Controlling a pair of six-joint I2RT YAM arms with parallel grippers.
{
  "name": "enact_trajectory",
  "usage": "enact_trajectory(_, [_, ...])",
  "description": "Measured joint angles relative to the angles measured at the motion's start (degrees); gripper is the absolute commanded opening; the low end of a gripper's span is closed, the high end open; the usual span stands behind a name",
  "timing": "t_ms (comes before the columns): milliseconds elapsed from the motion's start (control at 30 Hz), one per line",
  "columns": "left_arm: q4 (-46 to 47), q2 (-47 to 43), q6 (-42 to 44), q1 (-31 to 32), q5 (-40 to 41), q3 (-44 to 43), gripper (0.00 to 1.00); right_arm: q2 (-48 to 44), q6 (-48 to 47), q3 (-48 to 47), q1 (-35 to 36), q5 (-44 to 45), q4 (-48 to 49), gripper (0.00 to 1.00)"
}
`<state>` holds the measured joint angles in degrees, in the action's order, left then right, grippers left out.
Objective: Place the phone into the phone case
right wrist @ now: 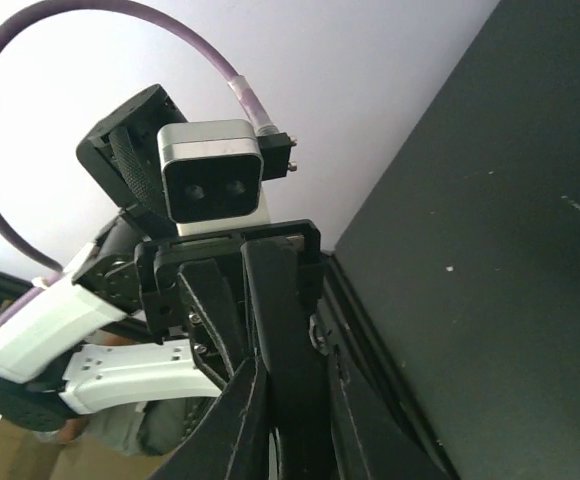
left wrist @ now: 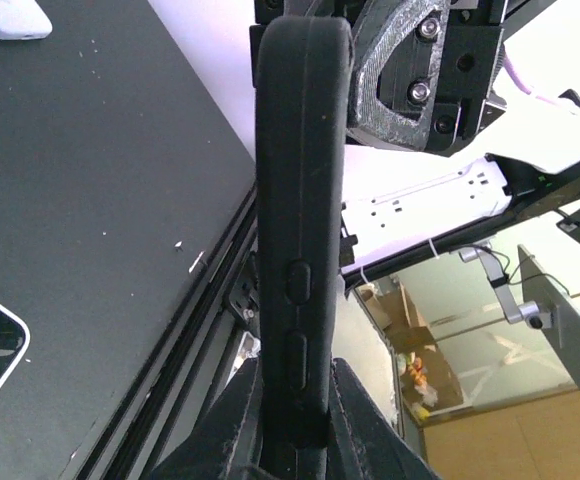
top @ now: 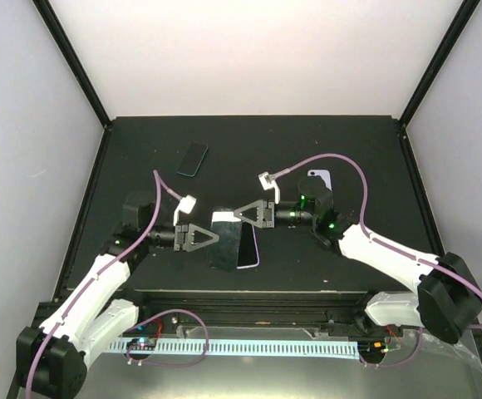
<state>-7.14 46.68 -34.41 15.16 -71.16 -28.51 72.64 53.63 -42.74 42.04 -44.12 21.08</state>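
The jaws of the left gripper (left wrist: 295, 375) are being pressed shut on the left long side of the black phone case (left wrist: 300, 200). The case is being held edge-on, with its raised side-button covers turned toward the wrist camera. The jaws of the right gripper (right wrist: 292, 370) are being clamped on the opposite long side of the same case, so it is being spanned between the two arms and appears raised off the table (top: 141, 150).

Just beneath it, toward the right arm, a phone (top: 248, 249) with a pale rim is lying flat, dark face up, partly hidden by the case. A darker phone (top: 193, 159) is lying well apart near the back, and a pale case (top: 318, 178) is lying beyond the right arm. Which phone is meant cannot be told for certain.

The case is being judged light, rubbery and flexible. It is likely to bow or twist if squeezed hard, so its stiffer rim and corners are being favoured as holds. The phone is being judged stiff, heavier, slick and fragile at the glass. It would be better taken across its long edges than pinched on its face.
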Motion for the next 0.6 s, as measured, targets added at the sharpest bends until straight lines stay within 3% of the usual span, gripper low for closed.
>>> enact_trajectory(233, [-6.9, 3.0, 7.2, 0.6, 1.3, -3.0, 0.01, -2.1, -7.4, -1.8, 0.2, 3.2, -9.1, 0.04])
enact_trajectory(333, [-7.0, 2.8, 7.9, 0.7, 1.4, -3.2, 0.01, -2.9, -10.2, -3.0, 0.4, 4.0, -12.3, 0.15])
enact_trajectory(467, [-5.9, 2.0, 7.1, 1.0, 1.0, -3.2, 0.02, -4.2, -11.4, -3.5, 0.6, 4.5, -14.8, 0.44])
enact_trajectory(600, [-2.3, 0.4, 1.9, 0.6, 1.9, -1.2, 0.02, -5.6, -9.6, -2.7, 0.0, 4.1, -13.1, 0.62])
